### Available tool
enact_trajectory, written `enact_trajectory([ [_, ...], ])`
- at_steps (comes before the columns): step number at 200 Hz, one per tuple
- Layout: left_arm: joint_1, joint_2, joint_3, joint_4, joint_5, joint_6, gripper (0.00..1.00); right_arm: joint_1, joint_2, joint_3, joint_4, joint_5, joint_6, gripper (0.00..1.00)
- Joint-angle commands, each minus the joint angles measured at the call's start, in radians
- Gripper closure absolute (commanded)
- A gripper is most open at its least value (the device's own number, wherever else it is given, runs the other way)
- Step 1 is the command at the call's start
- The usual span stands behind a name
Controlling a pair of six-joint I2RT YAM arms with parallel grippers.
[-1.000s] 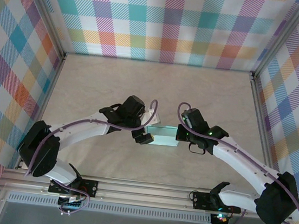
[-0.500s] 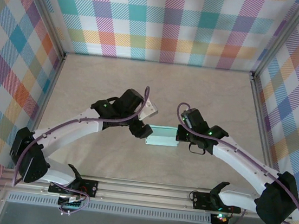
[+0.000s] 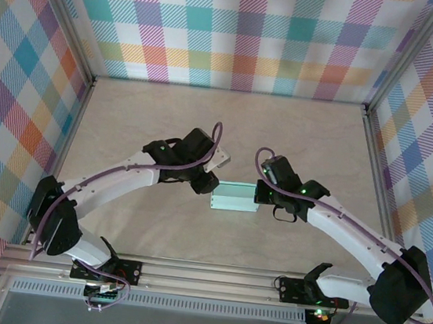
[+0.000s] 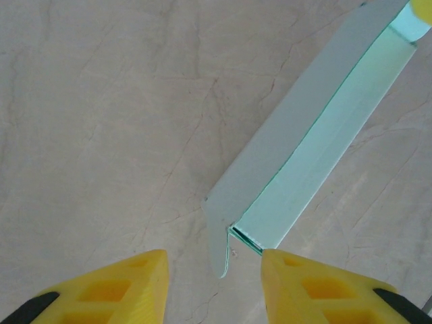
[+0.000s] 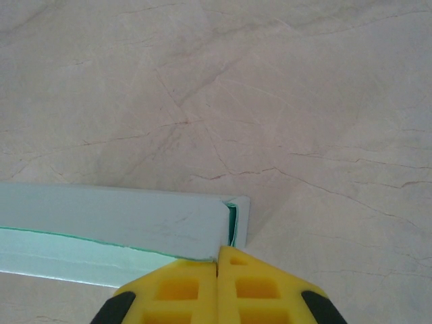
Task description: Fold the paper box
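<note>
- The left arm (image 3: 110,188) reaches from the near-left corner of the table (image 3: 167,116) toward its middle.
- The left gripper (image 3: 206,183) sits at the left end of the paper box. In the left wrist view the gripper (image 4: 212,263) has its yellow fingers (image 4: 128,287) partly apart, with a clear gap between them.
- In that gap lies the box's end corner with a small curled flap (image 4: 217,236). The right-hand finger is just beside the corner; I cannot tell if it touches, and nothing is clamped.
- The paper box (image 3: 233,199) lies flat about mid-table, somewhat nearer the near edge than the far one, long side running left to right. From the left wrist the box (image 4: 297,155) shows a pale top panel with a mint side below it.
- The right gripper (image 3: 264,196) is at the box's right end. Seen from the right wrist, the gripper (image 5: 219,253) has its fingers pressed together with no gap, tips at the near edge of the box (image 5: 115,219) by its end corner. I cannot tell whether any card is pinched.
- The right arm (image 3: 350,234) comes in from the near-right corner.
</note>
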Motion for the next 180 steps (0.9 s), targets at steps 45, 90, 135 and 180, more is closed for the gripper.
enact_trajectory([
  [45, -0.012, 0.062, 0.028, 0.017, 0.034, -0.012, 0.77, 0.009, 0.033, 0.014, -0.057, -0.036, 0.008, 0.99],
  [90, -0.012, 0.067, 0.023, 0.029, 0.037, -0.019, 0.86, 0.009, 0.034, 0.017, -0.054, -0.037, 0.008, 0.99],
  [135, -0.015, 0.073, 0.015, 0.046, -0.005, -0.066, 1.00, 0.009, 0.029, 0.015, -0.053, -0.044, 0.005, 0.99],
  [180, -0.014, 0.092, 0.041, 0.061, -0.015, -0.223, 1.00, 0.009, 0.029, 0.016, -0.050, -0.050, 0.009, 0.99],
])
